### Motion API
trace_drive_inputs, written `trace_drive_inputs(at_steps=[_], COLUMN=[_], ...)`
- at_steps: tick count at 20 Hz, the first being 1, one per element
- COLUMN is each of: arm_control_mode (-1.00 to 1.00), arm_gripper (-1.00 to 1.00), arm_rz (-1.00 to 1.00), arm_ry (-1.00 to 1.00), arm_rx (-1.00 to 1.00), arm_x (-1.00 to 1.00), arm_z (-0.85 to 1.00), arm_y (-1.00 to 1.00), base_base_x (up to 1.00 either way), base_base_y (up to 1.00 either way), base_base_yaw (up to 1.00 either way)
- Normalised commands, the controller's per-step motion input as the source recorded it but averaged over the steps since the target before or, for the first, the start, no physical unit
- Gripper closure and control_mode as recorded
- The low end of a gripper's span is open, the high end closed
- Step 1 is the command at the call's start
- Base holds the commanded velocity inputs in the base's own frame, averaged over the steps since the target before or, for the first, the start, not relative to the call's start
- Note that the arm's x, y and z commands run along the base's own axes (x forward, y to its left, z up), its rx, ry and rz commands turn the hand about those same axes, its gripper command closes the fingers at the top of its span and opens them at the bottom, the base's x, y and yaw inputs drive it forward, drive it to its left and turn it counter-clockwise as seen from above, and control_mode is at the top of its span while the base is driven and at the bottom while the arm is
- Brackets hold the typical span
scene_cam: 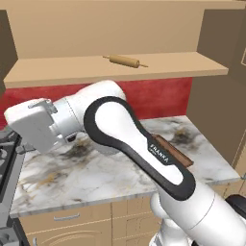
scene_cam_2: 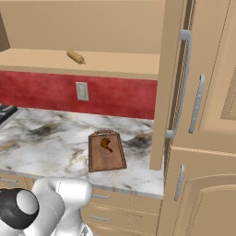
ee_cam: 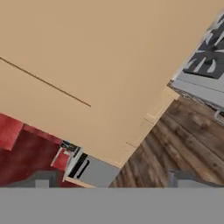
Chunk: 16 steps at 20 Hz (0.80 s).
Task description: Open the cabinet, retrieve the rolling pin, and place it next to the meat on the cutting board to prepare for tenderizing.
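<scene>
The cabinet [scene_cam: 115,29] stands open, its right door [scene_cam_2: 162,83] swung out edge-on with a silver bar handle [scene_cam_2: 184,78]. On the inner shelf [scene_cam: 57,69] lies the rolling pin [scene_cam: 124,61] [scene_cam_2: 75,56], slightly slanted. Down on the counter sits the cutting board [scene_cam_2: 106,150] with the meat [scene_cam_2: 106,144] on its far half; in the left base view my arm covers most of the board [scene_cam: 177,154]. My hand [scene_cam: 31,124] is folded back to the far left, low over the counter's edge and well away from the pin. The gripper [ee_cam: 113,179] is open, with nothing between its tips.
A marble counter [scene_cam: 86,175] runs under the cabinet, with drawers [scene_cam_2: 106,203] below and a wall outlet [scene_cam_2: 82,91] on the red backsplash. A stove [scene_cam: 7,158] [ee_cam: 210,57] sits at the left. Tall tan cabinets [scene_cam_2: 207,115] close off the right. Wooden floor [ee_cam: 175,140] lies below.
</scene>
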Motion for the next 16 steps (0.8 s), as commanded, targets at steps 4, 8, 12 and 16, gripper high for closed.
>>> trace_drive_inputs(at_steps=[4, 8, 12, 16], arm_control_mode=[-1.0, -1.0, -1.0, -1.0], arm_gripper=[-1.0, -1.0, -1.0, -1.0], arm_rz=[-0.06, -0.06, -0.07, -0.05], arm_ry=[-0.21, -0.19, -0.17, -0.17], arm_rx=[-0.06, -0.07, -0.07, -0.09], arm_x=[-0.11, 0.0, 0.0, 0.0], arm_z=[0.23, 0.25, 0.24, 0.27], arm_y=[-0.82, -0.83, -0.9, -0.86], base_base_x=[0.0, 0.0, 0.0, 0.0], base_base_y=[0.0, 0.0, 0.0, 0.0], base_base_yaw=[0.0, 0.0, 0.0, 0.0])
